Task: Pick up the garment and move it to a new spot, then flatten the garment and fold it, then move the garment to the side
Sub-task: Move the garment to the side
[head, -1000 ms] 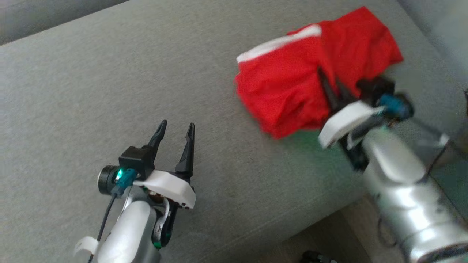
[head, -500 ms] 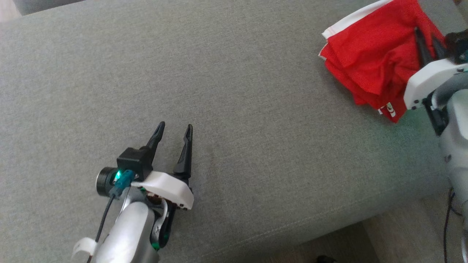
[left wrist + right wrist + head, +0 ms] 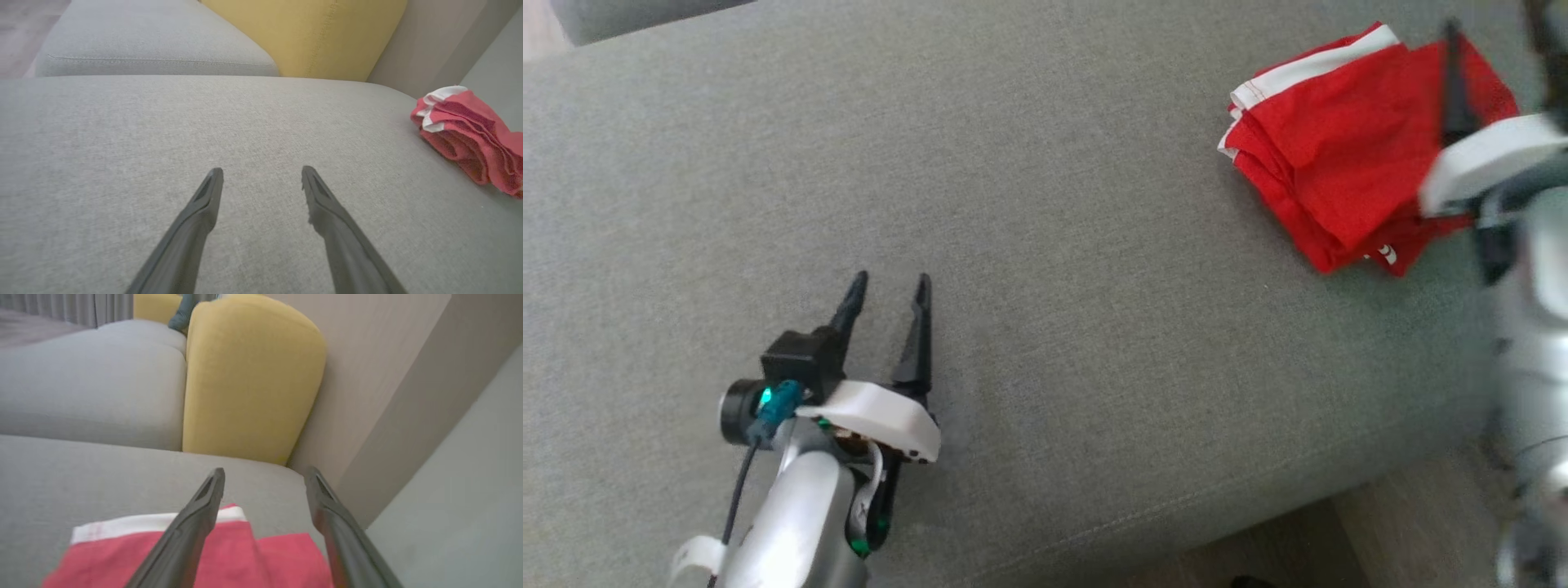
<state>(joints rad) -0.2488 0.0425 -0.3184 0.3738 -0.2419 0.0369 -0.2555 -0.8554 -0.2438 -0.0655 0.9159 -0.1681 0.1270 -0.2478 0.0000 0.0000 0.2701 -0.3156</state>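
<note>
Grey sofa seat cushion (image 3: 1045, 245): carries the garment.

Yellow back cushion (image 3: 249, 375): upright, just behind the seat's far edge.

Red garment with white trim (image 3: 1339, 163): folded into a layered bundle, lying on the seat by its far right corner. The white-trimmed edge is turned toward the far edge, and a small white mark shows at the bundle's near corner.

Right gripper (image 3: 265, 471): over the right part of the garment, fingers spread wide, nothing between them. The head view is blurred here, so I cannot tell whether the fingers touch the cloth.

Left gripper (image 3: 890, 280): fingers wide apart and empty, low over bare seat toward the front left, well apart from the garment.
</note>
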